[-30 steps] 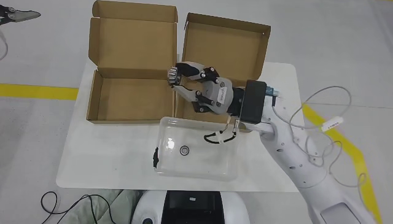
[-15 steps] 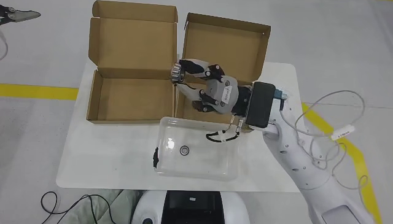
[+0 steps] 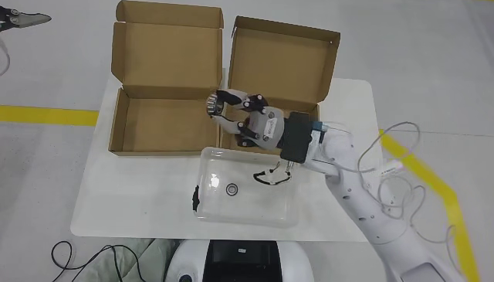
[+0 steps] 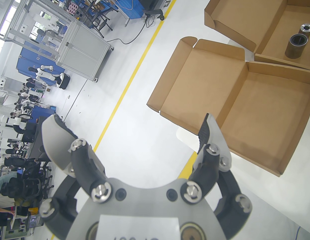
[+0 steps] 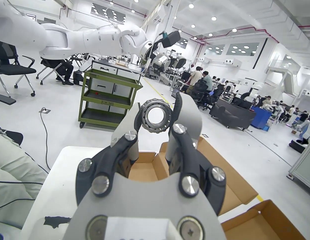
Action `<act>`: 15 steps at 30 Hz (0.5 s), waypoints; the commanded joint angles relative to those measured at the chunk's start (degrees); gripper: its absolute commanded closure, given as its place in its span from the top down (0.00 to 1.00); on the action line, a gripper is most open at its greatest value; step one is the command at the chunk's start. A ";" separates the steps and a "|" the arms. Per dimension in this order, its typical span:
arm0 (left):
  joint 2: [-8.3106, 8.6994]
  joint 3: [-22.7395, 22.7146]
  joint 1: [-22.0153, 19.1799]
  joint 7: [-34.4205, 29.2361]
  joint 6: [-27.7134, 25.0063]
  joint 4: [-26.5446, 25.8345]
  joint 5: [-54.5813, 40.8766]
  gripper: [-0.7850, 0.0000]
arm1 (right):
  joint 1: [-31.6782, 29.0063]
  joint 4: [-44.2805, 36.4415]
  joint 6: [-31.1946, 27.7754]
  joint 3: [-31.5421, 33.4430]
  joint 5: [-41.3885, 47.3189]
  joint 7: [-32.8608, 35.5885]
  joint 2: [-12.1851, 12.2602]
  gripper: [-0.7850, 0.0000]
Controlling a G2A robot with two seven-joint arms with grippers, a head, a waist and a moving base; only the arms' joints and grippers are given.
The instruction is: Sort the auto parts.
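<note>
My right gripper [image 3: 225, 106] is shut on a toothed metal bearing ring [image 3: 217, 104], held above the seam between the two open cardboard boxes. In the right wrist view the bearing ring [image 5: 156, 128] sits clamped between the fingertips of the right gripper [image 5: 156, 116]. The left box [image 3: 166, 120] has a bare floor. Two dark metal cylinders [image 4: 297, 46] stand in the right box [image 4: 274, 38]. My left gripper [image 4: 131, 126] is open and holds nothing, high over the floor off the table's left side.
A clear plastic tray [image 3: 204, 158] lies at the table's front, with one small ring [image 3: 230, 191] and a black loop [image 3: 270, 175] inside. The box lids [image 3: 282, 50] lie folded back behind both boxes. The left arm [image 5: 95, 41] is held out off the table's left side.
The right gripper, still holding the bearing ring, drifted slightly right and then came back left and nearer, toward the left box's edge.
</note>
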 commanded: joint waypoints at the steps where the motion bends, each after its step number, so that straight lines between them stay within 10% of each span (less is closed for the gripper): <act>1: 0.00 0.00 0.00 0.00 0.00 0.00 0.00 1.00 | -0.25 0.79 -0.06 -0.37 -0.18 0.47 -0.05 0.00; 15: 0.00 0.00 0.00 0.00 0.00 0.00 0.00 1.00 | 1.10 10.39 1.98 -6.09 -0.93 7.42 -1.65 0.00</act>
